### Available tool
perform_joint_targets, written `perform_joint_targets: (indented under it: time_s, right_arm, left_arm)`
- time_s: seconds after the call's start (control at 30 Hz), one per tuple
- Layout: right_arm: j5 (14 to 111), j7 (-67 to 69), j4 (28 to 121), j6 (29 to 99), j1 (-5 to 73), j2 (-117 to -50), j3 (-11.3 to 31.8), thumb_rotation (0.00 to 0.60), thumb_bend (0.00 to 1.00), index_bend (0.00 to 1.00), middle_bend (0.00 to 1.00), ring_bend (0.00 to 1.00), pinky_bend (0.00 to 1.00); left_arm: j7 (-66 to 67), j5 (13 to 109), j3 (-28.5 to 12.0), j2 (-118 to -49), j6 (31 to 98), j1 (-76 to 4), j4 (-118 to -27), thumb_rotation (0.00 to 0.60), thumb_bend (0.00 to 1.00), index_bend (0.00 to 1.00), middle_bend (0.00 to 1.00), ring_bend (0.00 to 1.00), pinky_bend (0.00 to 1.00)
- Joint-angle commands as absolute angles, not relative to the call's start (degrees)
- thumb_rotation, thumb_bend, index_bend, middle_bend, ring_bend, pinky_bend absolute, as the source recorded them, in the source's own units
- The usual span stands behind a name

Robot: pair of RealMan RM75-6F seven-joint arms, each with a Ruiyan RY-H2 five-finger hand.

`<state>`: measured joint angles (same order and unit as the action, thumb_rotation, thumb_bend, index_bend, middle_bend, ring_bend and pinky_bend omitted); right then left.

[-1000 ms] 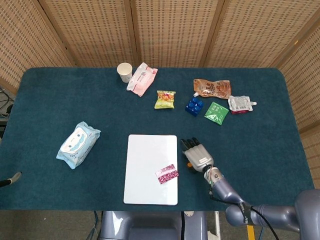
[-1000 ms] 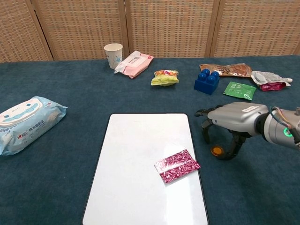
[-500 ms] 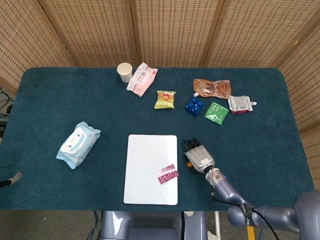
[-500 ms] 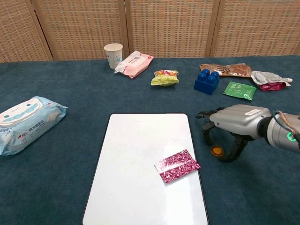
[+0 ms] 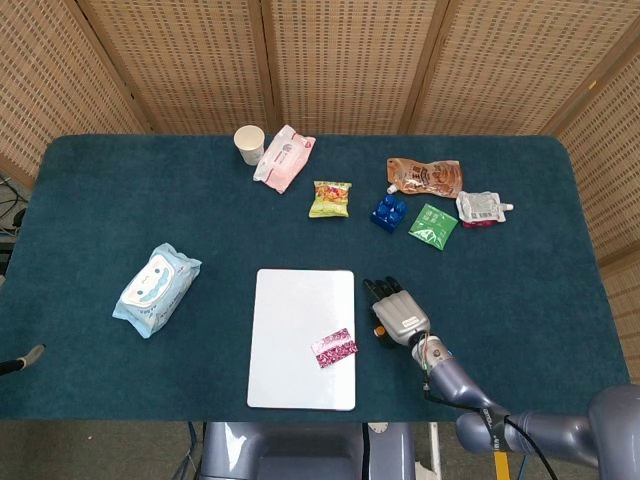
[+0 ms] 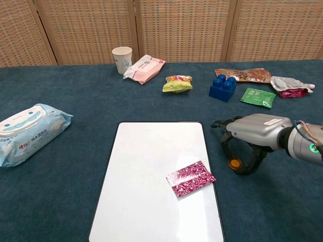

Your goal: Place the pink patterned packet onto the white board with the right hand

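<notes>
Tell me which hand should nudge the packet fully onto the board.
Right. The right hand hovers empty just beside the board, near the packet, whose corner overhangs that same right edge. The left hand is at the far left edge of the view, so it is farther off.

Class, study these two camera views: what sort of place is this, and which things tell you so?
Probably an indoor robot test station, not a home: a table covered in dark teal cloth, woven screens fencing it off, and unrelated goods laid out apart, such as a paper cup and blue block.
</notes>
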<state>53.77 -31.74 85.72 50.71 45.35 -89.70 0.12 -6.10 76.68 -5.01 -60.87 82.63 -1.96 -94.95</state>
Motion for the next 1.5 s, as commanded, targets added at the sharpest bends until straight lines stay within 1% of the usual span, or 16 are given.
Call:
perform_joint_targets:
  time_s: [0.03,0.3,0.43,0.63,0.77,0.83,1.13,1.33,1.4,1.43,1.47,1.5]
  right_arm:
    - [54.4,-31.19,85.54,50.73,45.1,-89.54,0.15,0.6,0.31,0.6,0.0,0.0,0.0]
    - [55.55,-29.86,88.06,51.1,45.13,-87.65,1.51,0.6,0.33,0.6,0.0,0.0,0.0]
    - [55.59,-29.81,94.3,51.44,46.1,-84.48,3.69,0.6,0.32,0.6,0.0,0.0,0.0]
    - [52.22,-34.32,100.68,52.32,48.62,-83.06,5.69,0.6,0.33,0.6,0.0,0.0,0.0]
    - [48.62,-37.51,102.66,53.21,50.32,-84.44,6.25,0.6,0.32,0.6,0.0,0.0,0.0]
    - [46.23,-39.74,102.89,53.77,51.47,-86.15,6.13,0.6,0.32,0.6,0.0,0.0,0.0]
    - [39.8,-44.57,101.09,56.03,54.1,-92.45,5.12,0.6,0.33,0.6,0.0,0.0,0.0]
    - [37.75,-46.07,99.59,57.03,55.17,-95.17,4.72,0.6,0.32,0.6,0.0,0.0,0.0]
    - [37.11,-46.51,99.13,57.39,55.43,-95.56,4.6,0.6,0.31,0.54,0.0,0.0,0.0]
    - [36.9,-46.75,98.98,57.53,55.52,-95.59,4.51,0.6,0.29,0.46,0.0,0.0,0.0]
    - [36.44,-47.09,98.92,57.72,55.68,-95.58,4.39,0.6,0.26,0.35,0.0,0.0,0.0]
    - [35.88,-47.3,99.05,57.69,55.81,-95.48,4.33,0.6,0.23,0.28,0.0,0.0,0.0]
  left_arm:
    - [-6.08,76.7,-5.01,-60.87,82.64,-1.96,-94.96,0.584,0.0,0.0,0.0,0.0,0.0]
    - [-6.1,76.67,-5.01,-60.83,82.61,-1.96,-94.98,0.583,0.0,0.0,0.0,0.0,0.0]
    - [-6.11,76.68,-5.01,-60.82,82.55,-1.99,-95.03,0.584,0.0,0.0,0.0,0.0,0.0]
    - [-6.13,76.77,-4.96,-60.77,82.59,-1.97,-95.11,0.584,0.0,0.0,0.0,0.0,0.0]
    - [-6.25,76.8,-4.94,-60.73,82.52,-1.99,-95.14,0.581,0.0,0.0,0.0,0.0,0.0]
    - [-6.51,76.78,-4.95,-60.65,82.45,-1.99,-95.13,0.582,0.0,0.0,0.0,0.0,0.0]
    - [-7.4,76.73,-4.97,-60.35,82.21,-1.99,-95.08,0.583,0.0,0.0,0.0,0.0,0.0]
    - [-7.57,76.94,-4.89,-60.25,82.25,-1.97,-95.15,0.583,0.0,0.0,0.0,0.0,0.0]
    - [-7.8,76.82,-4.97,-60.18,82.3,-1.92,-95.15,0.583,0.0,0.0,0.0,0.0,0.0]
    - [-7.86,76.78,-5.0,-60.16,82.3,-1.92,-95.14,0.584,0.0,0.0,0.0,0.0,0.0]
    - [-8.0,76.7,-5.03,-60.12,82.26,-1.92,-95.11,0.584,0.0,0.0,0.0,0.0,0.0]
    - [-8.07,76.68,-5.04,-60.09,82.23,-1.92,-95.09,0.584,0.0,0.0,0.0,0.0,0.0]
